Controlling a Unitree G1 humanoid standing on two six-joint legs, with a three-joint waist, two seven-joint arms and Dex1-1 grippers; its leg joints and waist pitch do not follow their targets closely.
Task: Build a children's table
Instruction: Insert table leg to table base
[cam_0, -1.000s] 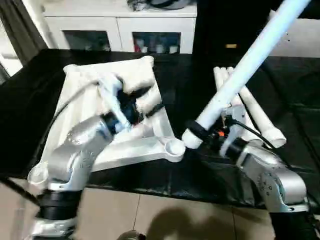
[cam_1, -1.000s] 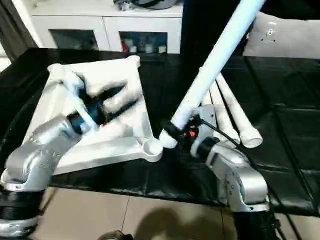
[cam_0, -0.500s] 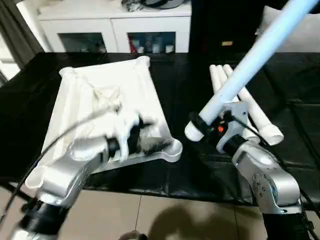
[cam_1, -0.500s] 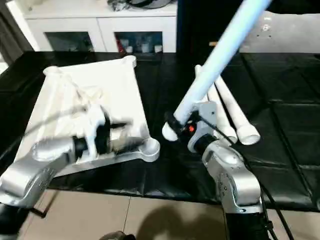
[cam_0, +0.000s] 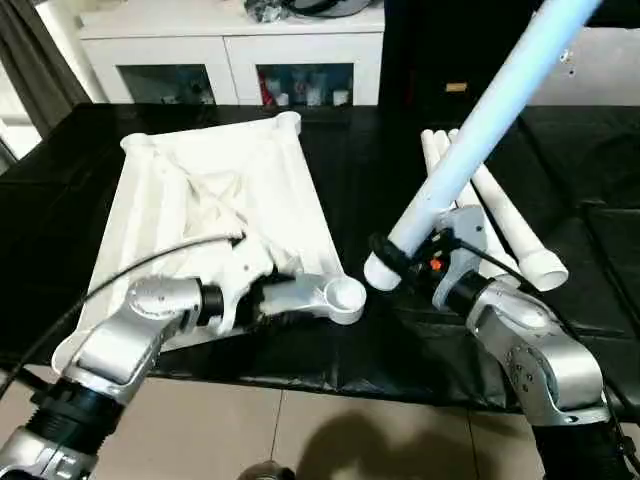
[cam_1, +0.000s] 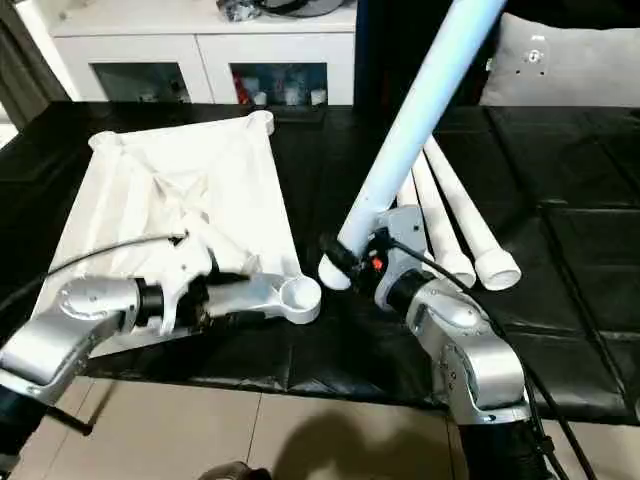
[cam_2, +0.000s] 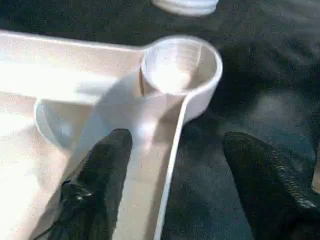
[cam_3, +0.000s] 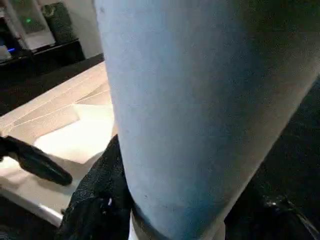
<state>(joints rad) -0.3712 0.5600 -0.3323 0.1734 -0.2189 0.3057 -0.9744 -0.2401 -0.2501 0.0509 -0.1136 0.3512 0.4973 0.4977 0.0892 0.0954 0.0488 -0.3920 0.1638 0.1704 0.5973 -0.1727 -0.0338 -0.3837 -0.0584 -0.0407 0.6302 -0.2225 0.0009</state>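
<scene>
The children's table top (cam_0: 225, 210) lies upside down on the black tabletop (cam_0: 60, 180), ribbed underside up, on my left side; its near corner socket (cam_0: 346, 294) opens upward at the front edge, and I see its round cup close up in the left wrist view (cam_2: 180, 65). My left gripper (cam_0: 268, 298) sits at that near edge just behind the socket; in the wrist view one black finger (cam_2: 102, 175) lies inside the rim on the white plastic and the other over the black cloth outside it, so the fingers straddle the rim with a wide gap; I cannot tell whether they press on it. My right gripper (cam_1: 350, 262) holds one white leg (cam_0: 480, 130) near its lower end, the fingers clamped around the tube; the leg slants up and away to the right, its open end (cam_0: 380, 272) hanging just beside the socket, not in it. Three more legs (cam_0: 500, 215) lie side by side on the tabletop to the right, behind my right arm. A white cabinet (cam_0: 240, 50) with glass doors stands beyond the tabletop. I can read no writing or label anywhere.
</scene>
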